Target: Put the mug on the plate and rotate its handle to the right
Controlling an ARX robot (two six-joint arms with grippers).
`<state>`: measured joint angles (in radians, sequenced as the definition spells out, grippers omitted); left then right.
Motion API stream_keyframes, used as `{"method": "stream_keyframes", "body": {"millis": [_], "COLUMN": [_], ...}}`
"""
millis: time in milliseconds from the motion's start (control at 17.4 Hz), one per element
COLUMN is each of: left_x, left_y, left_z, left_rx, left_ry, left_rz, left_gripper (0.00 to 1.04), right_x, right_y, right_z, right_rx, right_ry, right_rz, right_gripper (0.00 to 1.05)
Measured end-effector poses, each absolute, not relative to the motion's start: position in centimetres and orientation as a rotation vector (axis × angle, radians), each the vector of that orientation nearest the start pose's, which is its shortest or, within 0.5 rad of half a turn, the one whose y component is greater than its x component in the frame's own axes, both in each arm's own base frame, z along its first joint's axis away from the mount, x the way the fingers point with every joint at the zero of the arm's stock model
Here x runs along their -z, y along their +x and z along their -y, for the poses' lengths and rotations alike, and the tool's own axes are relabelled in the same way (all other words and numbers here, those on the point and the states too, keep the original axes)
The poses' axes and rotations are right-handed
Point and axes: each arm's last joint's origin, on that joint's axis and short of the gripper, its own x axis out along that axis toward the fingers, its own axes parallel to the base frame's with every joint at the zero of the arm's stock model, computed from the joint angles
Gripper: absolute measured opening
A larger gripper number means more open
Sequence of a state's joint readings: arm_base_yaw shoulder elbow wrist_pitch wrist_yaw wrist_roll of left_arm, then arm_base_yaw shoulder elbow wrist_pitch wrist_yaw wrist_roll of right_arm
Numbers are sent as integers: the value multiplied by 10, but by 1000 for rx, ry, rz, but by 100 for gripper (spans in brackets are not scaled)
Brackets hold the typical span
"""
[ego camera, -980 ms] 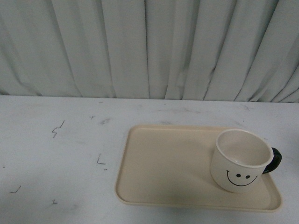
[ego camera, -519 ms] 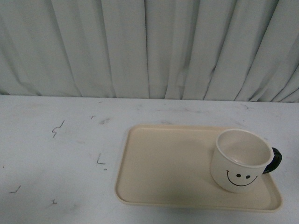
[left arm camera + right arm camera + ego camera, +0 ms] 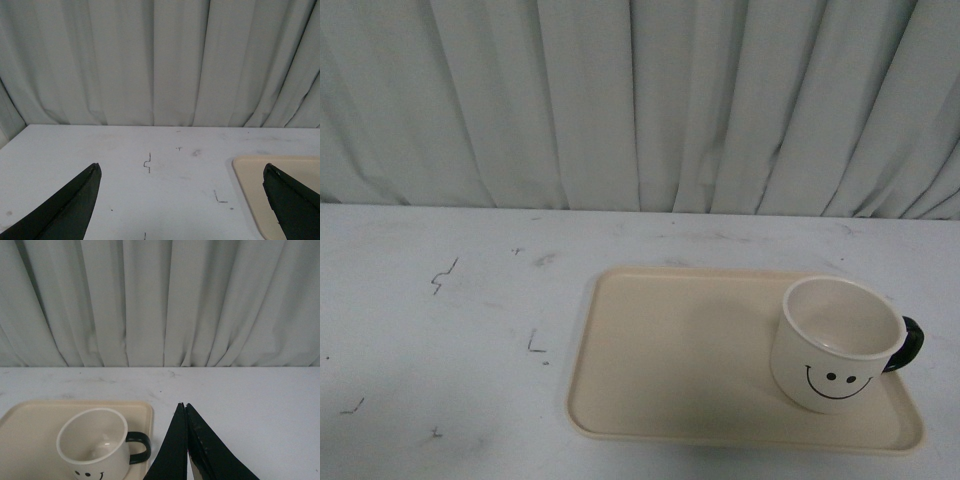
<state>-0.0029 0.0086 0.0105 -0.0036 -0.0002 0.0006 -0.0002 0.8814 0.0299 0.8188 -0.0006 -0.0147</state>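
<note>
Pale grey curtain (image 3: 640, 100) hangs in folds behind the whole scene, at 12 o'clock in the front view. White counter (image 3: 450, 330), scuffed with small dark marks, carries the objects. Plate (image 3: 660, 350): a beige rectangular tray with rounded corners and a low rim, lying flat on the counter from the centre toward 4 o'clock in the front view. Mug (image 3: 832, 345): cream-white, upright, mouth open upward, standing on the plate at its 3 o'clock end, with the black smiley face turned toward the camera. Handle (image 3: 907, 343): a dark glossy loop projecting from the mug toward 3 o'clock, out over the plate's rim. Left claw (image 3: 182, 205): its two dark fingers are spread far apart and grasp nothing; it hangs over bare counter, with the plate's corner beside one finger. Right claw (image 3: 185, 440): its fingers are pressed together, tips meeting, with nothing between them; it is held high above the counter, well away from the handle.
</note>
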Motion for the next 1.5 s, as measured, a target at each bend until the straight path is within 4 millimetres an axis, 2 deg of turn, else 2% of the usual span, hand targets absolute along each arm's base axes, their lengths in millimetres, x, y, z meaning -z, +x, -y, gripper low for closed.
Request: {"method": "stream_keyframes", "body": {"millis": [115,634,1210,1268,1325,1498], "left_x": [-166,-166,-166,-166,-166,-166], "left_y": [98,98,98,98,98,98], "left_z": [0,0,0,0,0,0], "left_rx": [3,3,3,2,3,3], "left_ry": [1,1,1,1,1,1], "left_rz": [-2,-2,-2,-2,-2,-1], "left_gripper": [98,98,98,98,98,98], "right_x": [-166,-170,-170,-163,-170,-166], "right_y": [148,122,108,100,97,97], "right_z": [0,0,0,0,0,0], "right_rx": [0,0,0,-1,0,1], "right_ry": [-15,-15,-15,-14,-14,-14], "right_rz": [1,10,12,-42,26,-3], "right_gripper": [2,2,2,2,2,2]}}
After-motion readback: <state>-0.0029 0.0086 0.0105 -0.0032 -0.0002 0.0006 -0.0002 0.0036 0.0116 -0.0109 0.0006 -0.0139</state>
